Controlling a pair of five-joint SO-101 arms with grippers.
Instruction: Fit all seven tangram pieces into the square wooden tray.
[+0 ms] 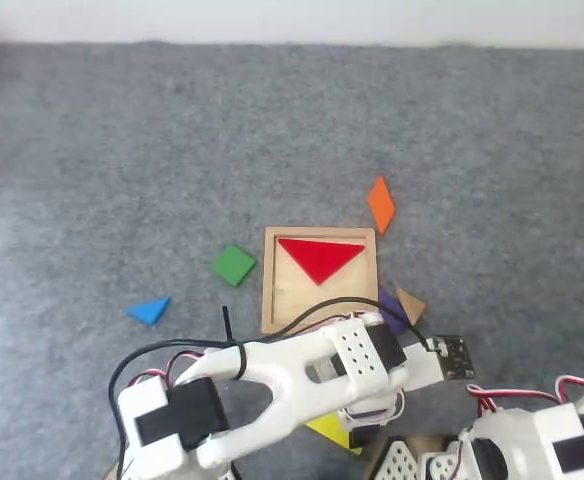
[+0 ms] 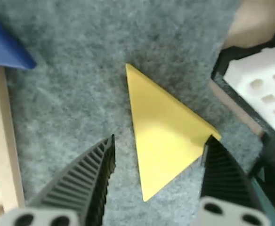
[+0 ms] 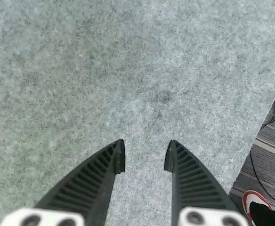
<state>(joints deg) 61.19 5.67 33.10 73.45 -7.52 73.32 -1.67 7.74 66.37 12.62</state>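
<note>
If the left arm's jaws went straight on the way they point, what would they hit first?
Most likely the yellow triangle, lying flat on the grey carpet between the open jaws; their height above it is unclear.

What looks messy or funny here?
Nothing looks broken. Only the red triangle sits in the wooden tray. The orange piece, green square and blue triangle lie scattered on the grey mat, and the yellow triangle lies inside the open left claw.

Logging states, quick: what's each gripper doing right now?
Left gripper: open, one finger on either side of the yellow triangle.
Right gripper: open, holding nothing.
</note>
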